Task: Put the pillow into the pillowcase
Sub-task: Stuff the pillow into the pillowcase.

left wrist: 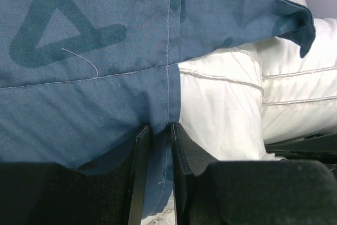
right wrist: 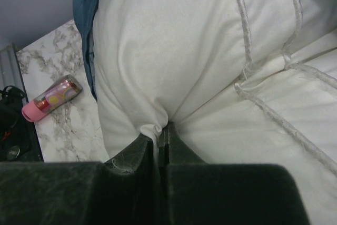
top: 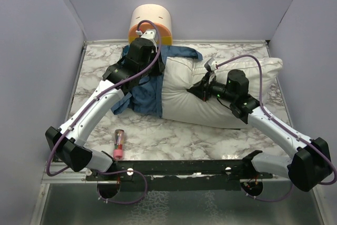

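Across the tabletop [top: 174,138] the pillow [top: 181,96] lies with its long axis edge to edge, its left end at the mouth of the pillowcase [top: 143,97] just left of the table's middle. The left gripper [left wrist: 160,130] is part open around the pillowcase hem; the right gripper [right wrist: 163,130] pinches pillow cloth mid-length, so the feed likely runs leftward

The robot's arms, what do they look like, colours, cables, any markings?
Both the left arm and right arm have white tube-like links between chunky black joint housings. A purple cable loops loosely along each one. A small green light glows near the right arm's wrist. The left tool and right tool each have two flat black fingers. No markings are legible.
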Controlling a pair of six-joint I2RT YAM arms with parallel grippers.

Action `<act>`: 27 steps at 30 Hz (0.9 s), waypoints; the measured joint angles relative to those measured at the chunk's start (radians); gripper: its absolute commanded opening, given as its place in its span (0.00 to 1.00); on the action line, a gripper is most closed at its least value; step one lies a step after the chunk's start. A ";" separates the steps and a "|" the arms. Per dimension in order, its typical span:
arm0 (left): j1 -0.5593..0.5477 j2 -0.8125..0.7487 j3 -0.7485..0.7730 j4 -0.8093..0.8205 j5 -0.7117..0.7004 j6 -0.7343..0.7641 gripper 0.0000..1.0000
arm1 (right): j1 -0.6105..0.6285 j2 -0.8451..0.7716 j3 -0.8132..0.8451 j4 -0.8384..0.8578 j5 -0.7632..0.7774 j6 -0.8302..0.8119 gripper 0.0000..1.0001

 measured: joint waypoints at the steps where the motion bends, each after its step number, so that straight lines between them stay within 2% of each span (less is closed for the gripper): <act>1: 0.000 0.000 0.000 -0.001 -0.002 0.004 0.26 | 0.000 0.000 0.001 -0.002 0.000 0.000 0.01; 4: 0.000 0.000 0.000 -0.004 -0.006 0.014 0.36 | 0.000 0.000 0.002 -0.003 0.000 0.000 0.01; 9: 0.000 0.008 0.003 -0.007 -0.008 0.027 0.39 | 0.000 0.000 0.002 -0.003 0.000 0.000 0.01; 12: 0.000 0.017 0.003 -0.007 -0.008 0.029 0.29 | 0.000 0.000 0.002 -0.004 0.000 0.000 0.01; 14: 0.000 0.021 0.003 -0.007 -0.008 0.031 0.11 | 0.000 0.000 0.002 -0.004 0.000 0.000 0.01; 16: 0.000 0.023 0.003 -0.006 -0.008 0.033 0.01 | 0.000 0.000 0.003 -0.005 0.000 0.000 0.01; 22: 0.000 0.027 0.032 -0.016 0.015 0.031 0.00 | 0.000 0.000 0.014 -0.020 0.001 0.000 0.01; 27: 0.003 0.028 0.102 0.018 0.127 -0.005 0.00 | 0.000 0.024 0.064 -0.050 0.009 0.000 0.01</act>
